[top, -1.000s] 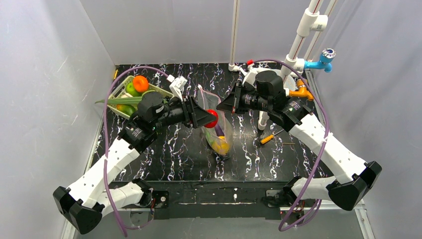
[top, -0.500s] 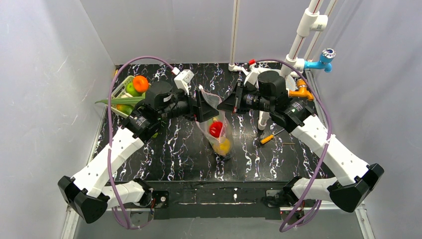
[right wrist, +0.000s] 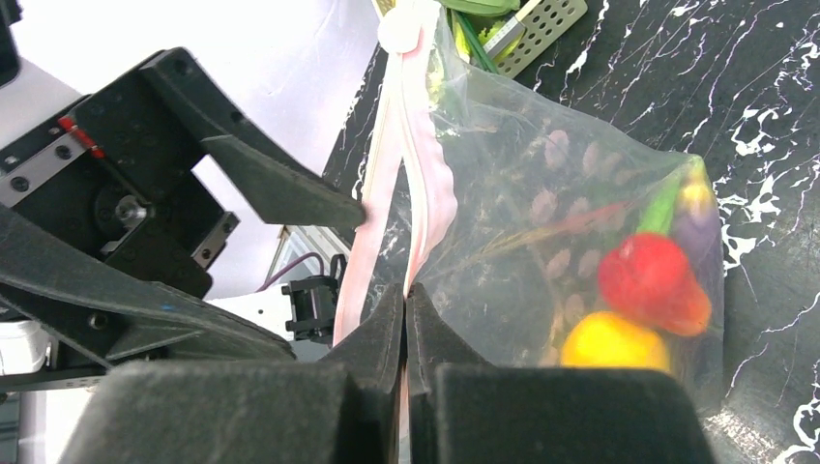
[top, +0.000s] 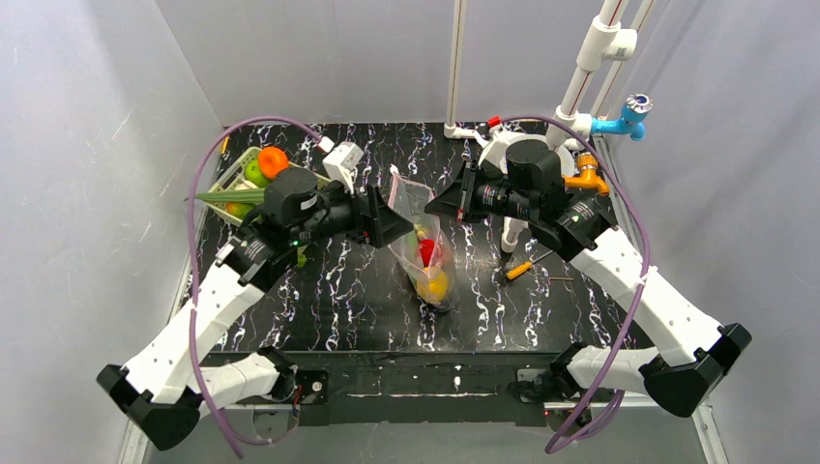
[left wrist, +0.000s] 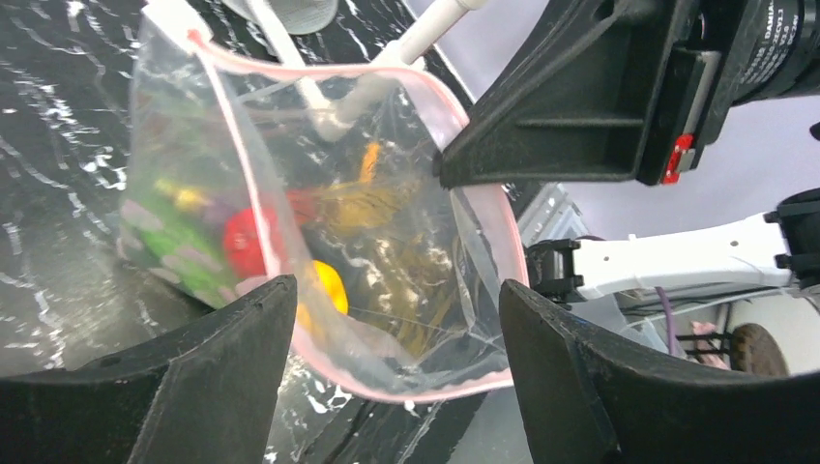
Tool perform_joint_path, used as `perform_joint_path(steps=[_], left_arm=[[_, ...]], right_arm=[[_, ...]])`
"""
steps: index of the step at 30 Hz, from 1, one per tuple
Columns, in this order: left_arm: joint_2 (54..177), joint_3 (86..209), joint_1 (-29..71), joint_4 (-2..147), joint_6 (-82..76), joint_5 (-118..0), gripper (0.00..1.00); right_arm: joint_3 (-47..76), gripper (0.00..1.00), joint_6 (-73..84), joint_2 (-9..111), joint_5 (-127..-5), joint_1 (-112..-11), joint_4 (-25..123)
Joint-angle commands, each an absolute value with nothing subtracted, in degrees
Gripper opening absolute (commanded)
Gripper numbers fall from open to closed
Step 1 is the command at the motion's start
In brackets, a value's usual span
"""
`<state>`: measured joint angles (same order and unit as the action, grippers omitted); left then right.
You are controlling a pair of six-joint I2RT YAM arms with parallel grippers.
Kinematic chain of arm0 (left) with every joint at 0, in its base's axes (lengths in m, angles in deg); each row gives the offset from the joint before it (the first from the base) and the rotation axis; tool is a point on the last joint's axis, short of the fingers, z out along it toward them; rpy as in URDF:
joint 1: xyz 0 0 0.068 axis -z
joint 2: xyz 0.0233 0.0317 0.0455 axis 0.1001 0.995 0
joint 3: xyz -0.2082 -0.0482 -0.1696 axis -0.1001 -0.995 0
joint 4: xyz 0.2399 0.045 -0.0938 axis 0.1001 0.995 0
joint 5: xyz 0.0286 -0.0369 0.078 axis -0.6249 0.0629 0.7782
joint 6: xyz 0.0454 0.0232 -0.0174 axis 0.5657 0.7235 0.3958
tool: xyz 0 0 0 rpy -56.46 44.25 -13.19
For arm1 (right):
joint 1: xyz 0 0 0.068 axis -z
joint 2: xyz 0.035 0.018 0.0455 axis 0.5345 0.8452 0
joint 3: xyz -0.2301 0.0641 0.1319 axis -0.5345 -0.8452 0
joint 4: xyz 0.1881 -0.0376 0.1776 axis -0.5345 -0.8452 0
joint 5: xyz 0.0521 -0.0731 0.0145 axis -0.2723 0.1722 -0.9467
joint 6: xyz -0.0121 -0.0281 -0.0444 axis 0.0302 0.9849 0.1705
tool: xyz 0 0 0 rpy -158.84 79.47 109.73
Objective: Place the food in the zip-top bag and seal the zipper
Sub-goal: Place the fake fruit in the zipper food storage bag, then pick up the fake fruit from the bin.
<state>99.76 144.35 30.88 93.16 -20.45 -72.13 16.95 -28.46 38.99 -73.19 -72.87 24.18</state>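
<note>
My right jaws clamp the zipper (right wrist: 432, 208) — left jaws gape empty at the bag (left wrist: 387, 222) mouth; bagged food lies nearest them.

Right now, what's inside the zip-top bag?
Through the clear zip-top bag I see a red piece, a yellow piece, a purple piece and something green. Whatever lies under them at the bottom is covered, so I can't count everything.
</note>
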Motion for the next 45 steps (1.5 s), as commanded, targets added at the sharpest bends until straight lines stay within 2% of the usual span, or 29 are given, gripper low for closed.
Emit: perform_joint_path(steps=[1, 6, 10, 18, 27, 33, 37, 45], left_arm=[[94.3, 145.7, 31.1, 101.9, -15.5, -62.4, 0.74], [87.5, 145.2, 31.0, 106.3, -13.4, -48.6, 0.77], [84.0, 145.0, 31.0, 108.3, -12.3, -42.0, 0.79], [82.8, 145.8, 31.0, 116.7, -15.5, -39.9, 0.8], [79.3, 139.8, 31.0, 124.7, -20.6, -38.2, 0.83], [86.5, 141.3, 30.8, 128.1, -16.9, -25.4, 0.98], [93.0, 142.6, 27.2, 120.8, -9.4, -23.6, 0.98], [111.6, 148.5, 8.6, 103.8, -9.3, -30.5, 0.98]], right_arm=[[17.3, 0.01, -28.2, 37.6, -73.4, -72.8, 26.5], [17.0, 0.01, -28.2, 37.5, -72.8, -72.8, 26.2], [17.7, 0.01, -28.2, 37.9, -72.2, -72.8, 24.6], [16.9, 0.01, -28.3, 37.0, -73.4, -72.8, 24.4], [16.1, 0.01, -28.2, 36.1, -74.5, -72.8, 23.6], [14.9, 0.01, -27.4, 35.3, -75.3, -72.8, 24.3], [15.2, 0.01, -25.0, 35.6, -74.5, -72.8, 24.0], [18.1, 0.01, -16.7, 39.0, -72.5, -72.8, 22.6]])
